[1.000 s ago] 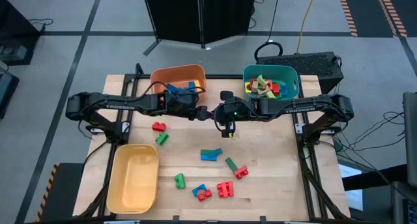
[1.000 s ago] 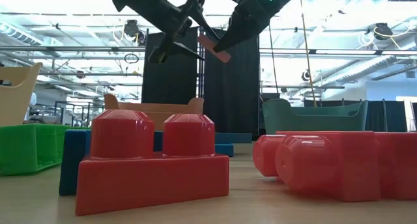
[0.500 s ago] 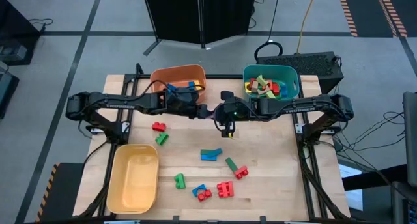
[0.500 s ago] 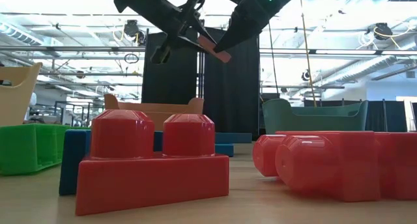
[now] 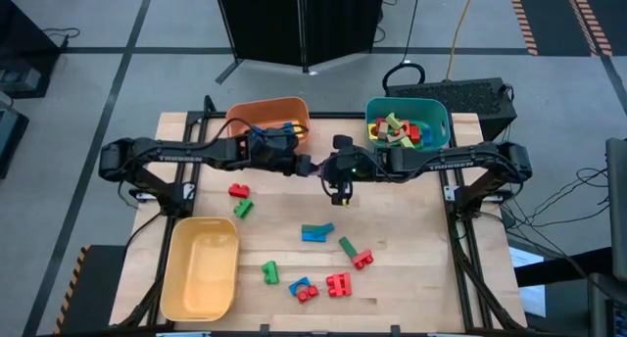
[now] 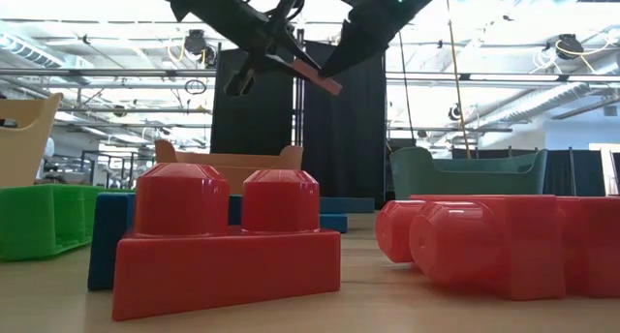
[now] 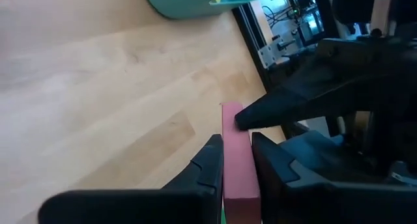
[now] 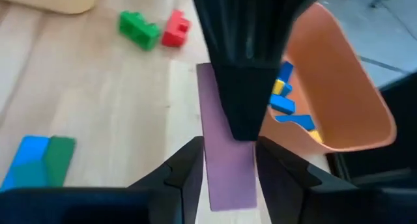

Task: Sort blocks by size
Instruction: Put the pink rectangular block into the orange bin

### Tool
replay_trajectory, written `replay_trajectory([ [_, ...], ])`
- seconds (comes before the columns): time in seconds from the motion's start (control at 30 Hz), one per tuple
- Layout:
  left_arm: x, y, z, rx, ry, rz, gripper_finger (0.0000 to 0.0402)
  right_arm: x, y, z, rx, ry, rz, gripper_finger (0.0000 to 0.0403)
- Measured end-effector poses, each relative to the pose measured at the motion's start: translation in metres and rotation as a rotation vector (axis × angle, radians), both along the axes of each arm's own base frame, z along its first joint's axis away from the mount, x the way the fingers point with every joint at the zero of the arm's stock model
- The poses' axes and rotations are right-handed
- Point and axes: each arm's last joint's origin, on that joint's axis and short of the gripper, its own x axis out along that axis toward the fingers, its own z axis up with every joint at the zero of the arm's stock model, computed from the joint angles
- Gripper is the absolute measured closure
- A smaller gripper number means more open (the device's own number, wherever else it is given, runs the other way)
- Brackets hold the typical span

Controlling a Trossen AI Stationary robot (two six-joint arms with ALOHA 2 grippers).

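You have a flat pink bar [image 6: 318,77] held in mid-air between the two arms, above the middle of the surface [image 5: 411,229], tilted with one end lower. It is a plain smooth slab, pale pink to mauve, with square ends. The left gripper [image 7: 236,160] has its fingers [image 7: 207,165] clenched on one end of the bar. The right gripper [image 8: 226,164] has a finger on each side of the other end; you cannot tell whether those fingers press it or stand slightly off.

The bar hangs well above the surface, with bare wood beneath it. The orange bin [image 5: 257,114] is near on the left arm's side, with blue and yellow blocks [image 8: 285,100] inside; the teal bin [image 5: 438,120] is on the right arm's side, piled with mixed blocks. The yellow bin [image 5: 201,268] sits at the front left corner.

Loose blocks lie, some touching, on the front half of the surface: a red one [image 5: 238,191] and a green one [image 5: 243,209] to the left, a blue-and-green pair [image 5: 315,232] in the middle, more red, green and blue near the front edge.

From above, the bar is hidden by the two wrists. In the low view, large red bricks [image 6: 228,238] block most of the surface
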Motion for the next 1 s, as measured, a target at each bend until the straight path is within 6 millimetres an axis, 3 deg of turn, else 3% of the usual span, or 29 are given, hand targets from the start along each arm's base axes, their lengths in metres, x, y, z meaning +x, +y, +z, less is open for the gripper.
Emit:
replay_trajectory([
  [0.5, -0.028, 0.05, 0.015, 0.107, 0.008, 0.112, 0.0358, -0.012, 0.0, 0.001, 0.154, 0.022, -0.161, 0.0226],
  [0.77, -0.063, 0.086, -0.006, 0.132, 0.309, 0.195, 0.0355, -0.011, 0.001, -0.011, 0.238, 0.093, -0.175, 0.0229],
  [1.0, -0.086, 0.108, -0.013, 0.135, 0.439, 0.239, 0.0354, 0.006, 0.0, -0.041, 0.23, 0.162, -0.179, 0.0229],
])
